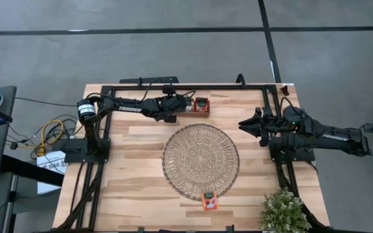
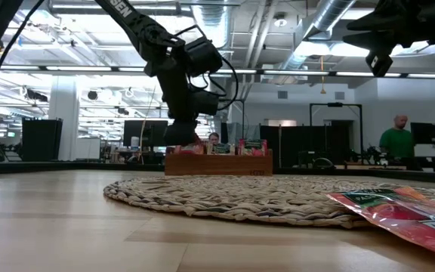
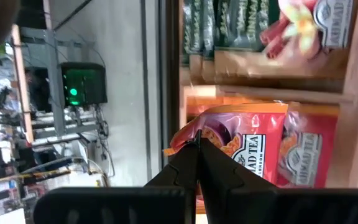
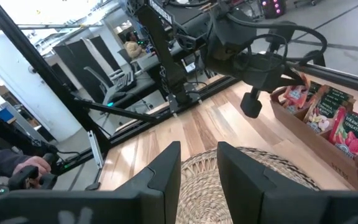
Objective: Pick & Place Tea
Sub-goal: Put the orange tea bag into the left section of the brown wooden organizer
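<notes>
High view: I'm holding my left gripper [image 1: 171,114] over the small brown wooden compartment tray [image 1: 195,105] at the mat's 12 o'clock, at the far edge of the light wooden table [image 1: 135,162]. In my left wrist view the fingertips [image 3: 197,144] are pressed together on the top edge of a red-orange square tea-bag packet [image 3: 253,149] that's standing on edge in the tray, so I'm pinching it by the rim because the packets are filed upright and only their edges are reachable. More packets, green-labelled and pink-red [image 3: 253,28], are sitting in the next compartment.

The large round woven straw mat [image 1: 201,159] is lying at table centre, probably as the drop zone. One red-orange tea packet [image 1: 209,201] is already lying flat at the mat's 6 o'clock, half on the rim; in the low view it's filling the near corner [image 2: 399,211].

My right gripper [image 1: 250,123] is waiting at the mat's 1 to 2 o'clock, raised clear of the table, fingers [image 4: 160,171] spread partway, holding nothing. It's parked off to the side so it isn't blocking the left arm's path to the mat.

A small green potted plant [image 1: 285,211] is sitting at the table's 5 o'clock corner, out of the way.

My read: grasp stage on the second packet, most of the task remaining. Risk: dragging a neighbouring packet out.
</notes>
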Action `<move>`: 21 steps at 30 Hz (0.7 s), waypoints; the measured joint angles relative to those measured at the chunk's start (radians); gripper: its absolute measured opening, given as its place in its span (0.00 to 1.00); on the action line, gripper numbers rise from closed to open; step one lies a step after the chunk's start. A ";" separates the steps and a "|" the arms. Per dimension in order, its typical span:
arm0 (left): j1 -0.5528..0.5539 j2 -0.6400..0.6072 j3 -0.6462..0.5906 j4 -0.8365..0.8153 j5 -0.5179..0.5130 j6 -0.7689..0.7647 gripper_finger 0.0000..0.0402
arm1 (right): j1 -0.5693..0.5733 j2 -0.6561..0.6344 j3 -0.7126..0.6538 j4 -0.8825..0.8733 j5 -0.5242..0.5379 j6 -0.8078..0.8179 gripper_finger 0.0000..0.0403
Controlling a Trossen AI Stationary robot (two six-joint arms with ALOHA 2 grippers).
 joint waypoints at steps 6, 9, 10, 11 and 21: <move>-0.004 0.000 0.000 -0.030 0.019 -0.052 0.00 | 0.000 0.000 0.000 0.000 -0.001 0.001 0.24; -0.005 0.000 0.000 -0.031 0.038 -0.054 0.00 | 0.000 0.000 0.000 0.000 -0.001 0.001 0.24; -0.005 0.000 0.000 -0.033 0.047 -0.056 0.00 | 0.000 0.000 0.000 0.000 -0.001 0.001 0.24; -0.006 0.000 0.000 -0.035 0.053 -0.058 0.00 | 0.000 0.000 0.000 0.000 -0.001 0.001 0.24; -0.007 0.000 0.000 -0.063 0.109 -0.092 0.00 | 0.000 0.000 0.000 0.000 -0.002 0.001 0.24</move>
